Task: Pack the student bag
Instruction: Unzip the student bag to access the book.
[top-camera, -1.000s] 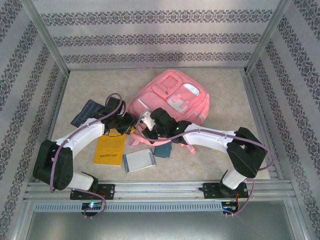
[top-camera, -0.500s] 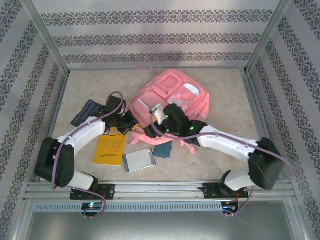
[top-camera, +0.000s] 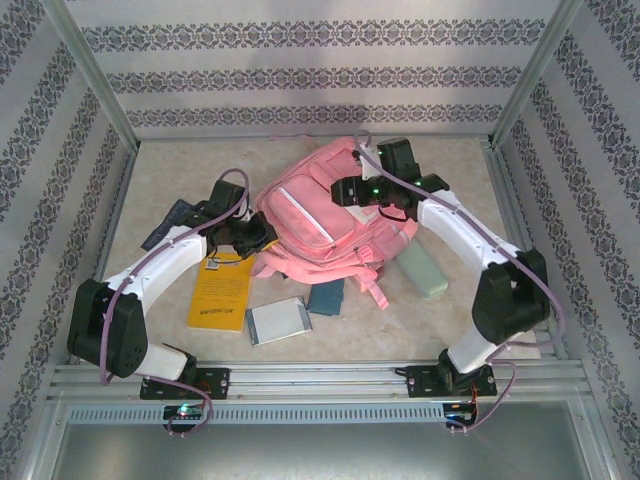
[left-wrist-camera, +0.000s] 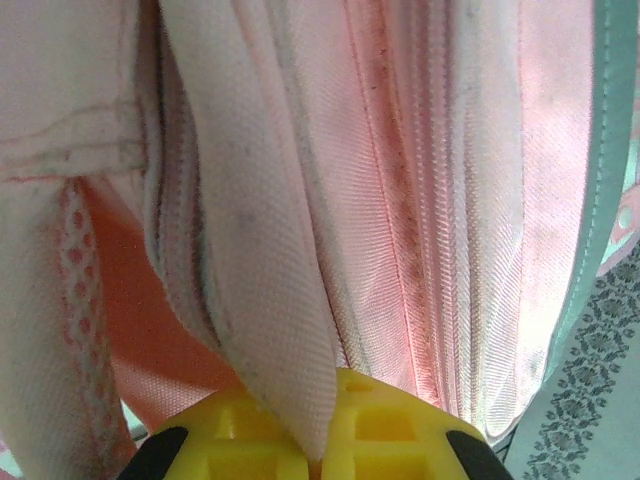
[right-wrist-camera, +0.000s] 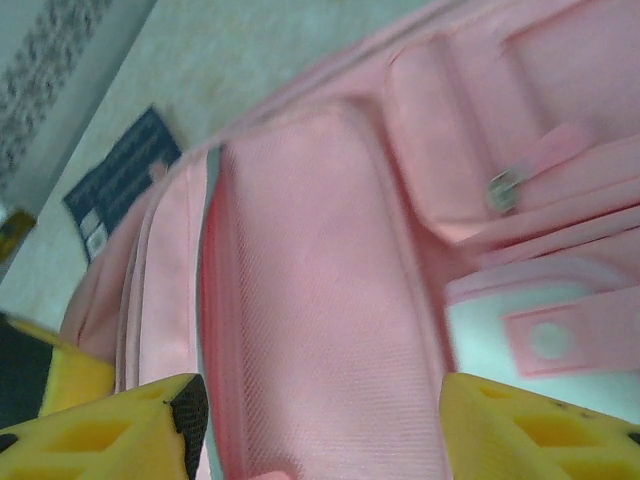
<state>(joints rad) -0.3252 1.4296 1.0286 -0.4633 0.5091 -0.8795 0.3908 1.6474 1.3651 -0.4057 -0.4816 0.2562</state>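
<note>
The student bag (top-camera: 325, 215), a large pink backpack, lies mid-table with its front pockets facing up. My left gripper (top-camera: 262, 233) is at the bag's left edge. In the left wrist view its yellow fingers (left-wrist-camera: 400, 430) are shut on a fold of the bag's pink fabric (left-wrist-camera: 290, 330) beside a zip line. My right gripper (top-camera: 347, 190) hovers over the bag's upper front. In the right wrist view it (right-wrist-camera: 320, 440) is open, with a pink pocket panel (right-wrist-camera: 320, 300) spread between its fingers and nothing held.
A yellow book (top-camera: 220, 295), a grey notebook (top-camera: 278, 322) and a small dark teal item (top-camera: 325, 297) lie in front of the bag. A dark blue booklet (top-camera: 172, 222) lies to its left and a pale green case (top-camera: 422, 268) to its right. Metal frame posts border the table.
My right arm swung from the bag's near edge to over its far right side, and its gripper opened. The left gripper shut on the bag's left edge. The pale green case came into view.
</note>
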